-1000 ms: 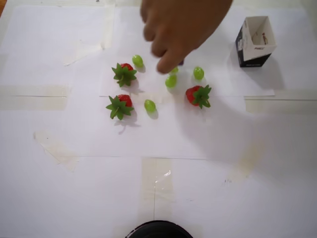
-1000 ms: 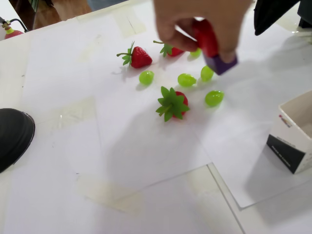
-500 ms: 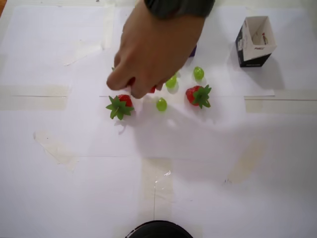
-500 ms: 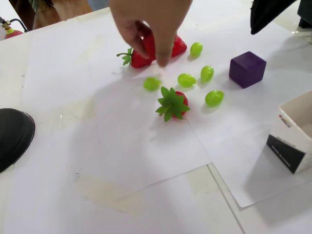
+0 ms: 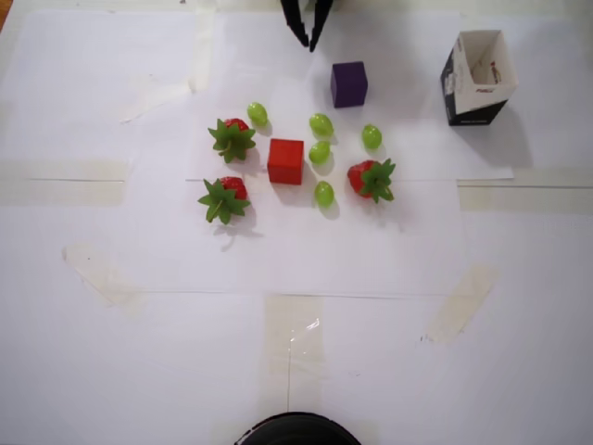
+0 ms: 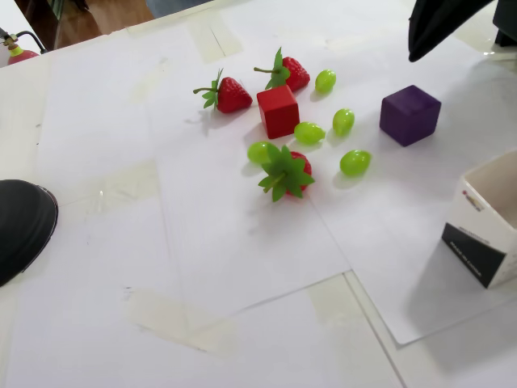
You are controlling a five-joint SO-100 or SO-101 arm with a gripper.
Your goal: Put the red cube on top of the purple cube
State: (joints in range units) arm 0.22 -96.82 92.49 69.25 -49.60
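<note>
On the paper-covered worktop [image 5: 139,352] the red cube [image 5: 285,160] sits flat among the fruit, with a green grape [image 5: 320,152] just beside it and two strawberries [image 5: 232,138] to its left in the overhead view. A third strawberry [image 5: 372,179] lies to its right, past the grapes. The purple cube [image 5: 349,84] rests on its own up and to the right of the red one, apart from it and with nothing on top. A black-and-white open carton [image 5: 475,78] stands further right. At the top edge of the overhead view the gripper [image 5: 308,41] pokes in, its dark fingers [image 5: 298,28] seemingly a little apart and empty, though only their tips show.
</note>
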